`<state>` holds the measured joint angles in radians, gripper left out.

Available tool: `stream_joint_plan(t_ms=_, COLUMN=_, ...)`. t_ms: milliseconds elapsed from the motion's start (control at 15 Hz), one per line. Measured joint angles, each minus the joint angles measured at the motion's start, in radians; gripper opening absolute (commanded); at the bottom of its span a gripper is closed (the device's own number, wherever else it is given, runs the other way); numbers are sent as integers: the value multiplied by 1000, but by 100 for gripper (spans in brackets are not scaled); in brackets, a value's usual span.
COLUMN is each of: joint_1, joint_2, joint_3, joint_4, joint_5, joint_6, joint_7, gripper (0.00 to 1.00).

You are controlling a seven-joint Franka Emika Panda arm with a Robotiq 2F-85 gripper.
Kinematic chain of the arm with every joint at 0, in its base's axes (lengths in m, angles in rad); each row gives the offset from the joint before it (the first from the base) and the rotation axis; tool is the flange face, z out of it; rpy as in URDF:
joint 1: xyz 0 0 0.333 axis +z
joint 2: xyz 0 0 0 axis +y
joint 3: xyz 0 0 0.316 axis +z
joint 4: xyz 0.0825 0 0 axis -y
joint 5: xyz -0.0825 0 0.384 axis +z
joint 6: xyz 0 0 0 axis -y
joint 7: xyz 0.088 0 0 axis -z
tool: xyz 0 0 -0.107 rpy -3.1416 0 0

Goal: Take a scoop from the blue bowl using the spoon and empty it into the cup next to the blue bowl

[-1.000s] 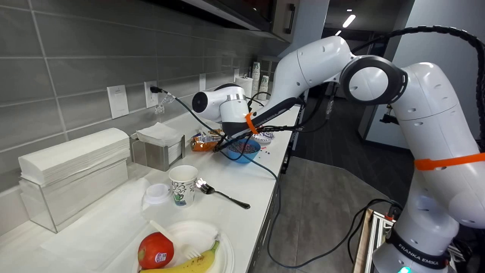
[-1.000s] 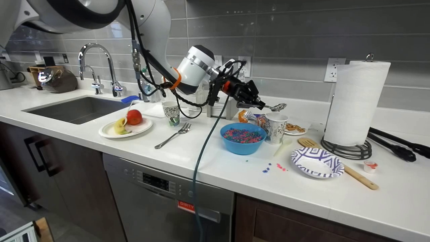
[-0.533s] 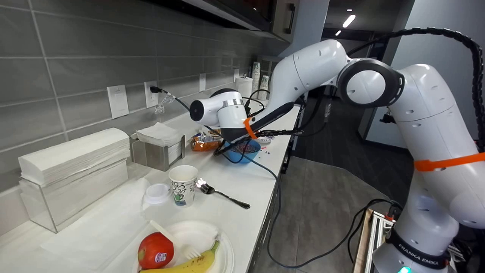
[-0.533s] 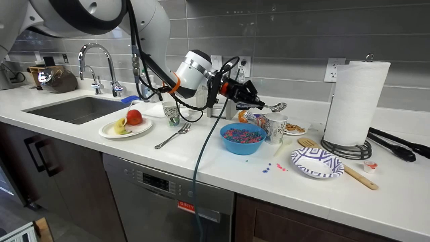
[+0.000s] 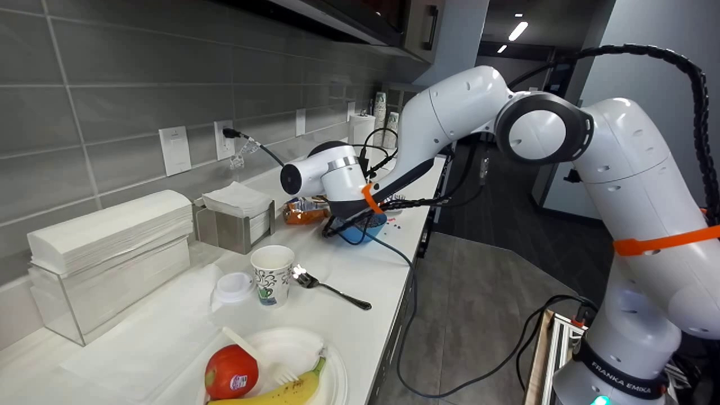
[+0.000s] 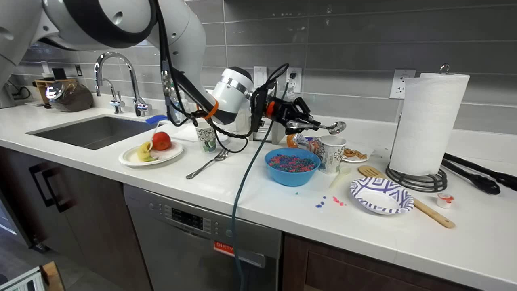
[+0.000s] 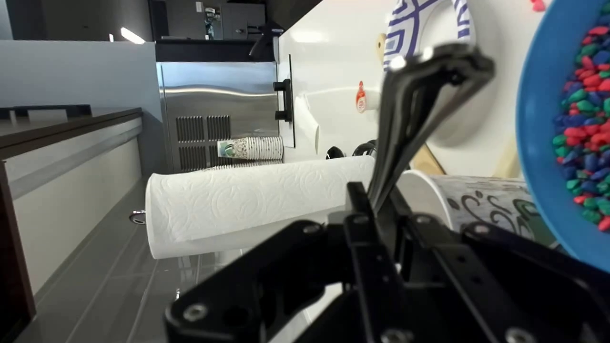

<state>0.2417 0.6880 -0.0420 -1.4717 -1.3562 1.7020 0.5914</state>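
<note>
My wrist [image 6: 233,96] has turned. My fingers [image 7: 363,236] clamp the spoon [image 6: 336,128], higher than the blue bowl [image 6: 291,178]; the cup [image 6: 332,155] stands just beside that bowl. Whether the spoon's loaded, I can't tell.

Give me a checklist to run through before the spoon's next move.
1. Grip: ok, the spoon is held between the fingers.
2. Source: ok, the blue bowl stands upright and holds coloured pieces.
3. Target: ok, the paper cup stands upright beside the blue bowl.
4. Load: cannot tell, the spoon's hollow does not show clearly.
5. Spoon over paper cup: cannot tell; it appears higher in an exterior view, but depth is unclear.
6. Spills: not ok, loose pieces lie on the counter.
</note>
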Motion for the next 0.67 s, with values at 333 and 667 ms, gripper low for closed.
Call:
stream_joint_plan(t_ms=333, joint_1=-5, joint_2=8, joint_3=16, joint_4=9, joint_5=-3, joint_6=0, joint_7=-4, gripper=3)
stream_joint_plan(t_ms=667, joint_1=-23, joint_2=7, joint_3=31, joint_4=38, joint_5=22, joint_6=0, joint_7=-4, gripper=3)
